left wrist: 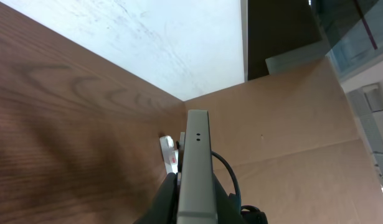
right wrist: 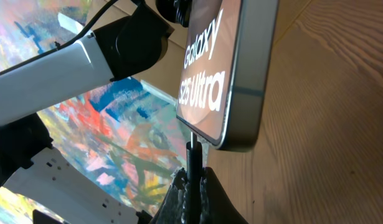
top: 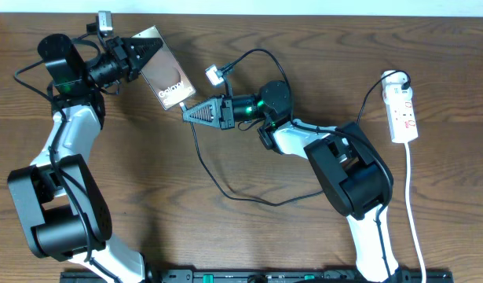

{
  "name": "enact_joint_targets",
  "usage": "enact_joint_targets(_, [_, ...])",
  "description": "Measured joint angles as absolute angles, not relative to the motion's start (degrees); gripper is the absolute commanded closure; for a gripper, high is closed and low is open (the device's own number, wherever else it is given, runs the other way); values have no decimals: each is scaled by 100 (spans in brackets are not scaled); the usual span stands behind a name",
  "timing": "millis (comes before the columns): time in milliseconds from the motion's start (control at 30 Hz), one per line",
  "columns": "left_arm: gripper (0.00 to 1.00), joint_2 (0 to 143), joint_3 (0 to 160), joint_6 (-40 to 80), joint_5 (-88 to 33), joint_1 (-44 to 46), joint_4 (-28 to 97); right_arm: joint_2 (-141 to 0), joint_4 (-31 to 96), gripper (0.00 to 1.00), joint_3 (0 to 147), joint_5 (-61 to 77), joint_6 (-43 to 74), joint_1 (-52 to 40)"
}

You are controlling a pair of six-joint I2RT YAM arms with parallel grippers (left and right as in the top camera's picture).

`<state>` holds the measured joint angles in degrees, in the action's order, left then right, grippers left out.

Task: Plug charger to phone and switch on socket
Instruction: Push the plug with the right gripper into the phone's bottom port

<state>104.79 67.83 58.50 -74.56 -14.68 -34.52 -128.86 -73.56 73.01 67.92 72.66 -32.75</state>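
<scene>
The phone (top: pixel 169 79) is a dark slab with white Galaxy lettering, held off the table by one end in my left gripper (top: pixel 149 53). In the left wrist view the phone (left wrist: pixel 196 155) shows edge-on between the shut fingers. My right gripper (top: pixel 188 114) is shut on the charger's black connector tip (right wrist: pixel 193 154), which meets the lower edge of the phone (right wrist: pixel 223 68); whether it is seated cannot be told. The charger's thin black cable (top: pixel 261 52) loops over the table. The white socket (top: pixel 403 108) lies at the far right, away from both grippers.
My right arm's small white wrist camera is just right of the phone. The socket's white cord (top: pixel 411 196) runs down the right side of the wooden table (top: pixel 249 236). My right arm (top: pixel 347 169) stretches across the middle.
</scene>
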Motion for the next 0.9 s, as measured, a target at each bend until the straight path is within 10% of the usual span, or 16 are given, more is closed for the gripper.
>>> enact_joint_targets(900, [93, 10479, 6783, 5843, -7682, -1474, -3457, -12886, -7356, 99, 7301, 6936, 7279, -3277])
